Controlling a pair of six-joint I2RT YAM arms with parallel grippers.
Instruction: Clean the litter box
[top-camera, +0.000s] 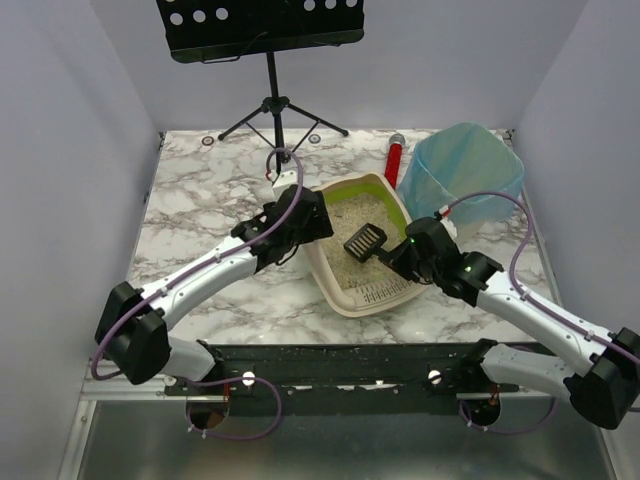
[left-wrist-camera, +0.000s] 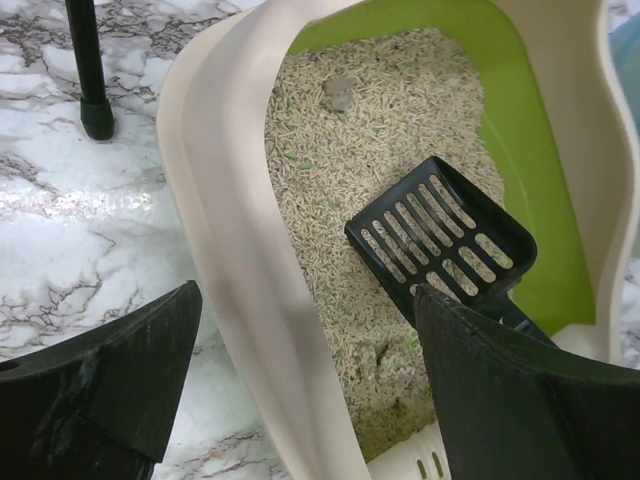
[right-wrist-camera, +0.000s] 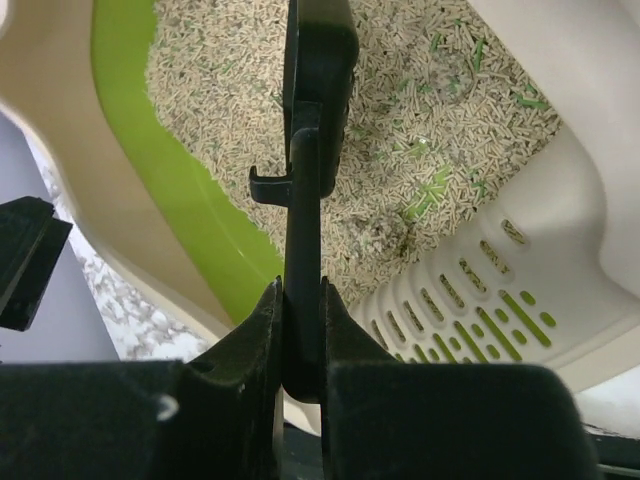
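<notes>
Marble table (top-camera: 200, 190), the litter box (top-camera: 350, 300) lying at its middle, both arms reaching to it.
The right pincer (top-camera: 392, 256), at the litter box's right rim, is clamped on the handle of a black slotted scoop (top-camera: 365, 242), whose blade is over the granules (left-wrist-camera: 380, 130). The left pincer (top-camera: 318, 225) stands wide at the left rim, with one finger outside the wall and one inside. A blue-bagged bin (top-camera: 465, 175) sits just behind the litter box's right corner.

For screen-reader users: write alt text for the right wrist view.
The right gripper grips a black litter scoop by its handle, edge-on over pellet litter in the beige, green-rimmed litter box. A slotted grille sits lower right.
</notes>
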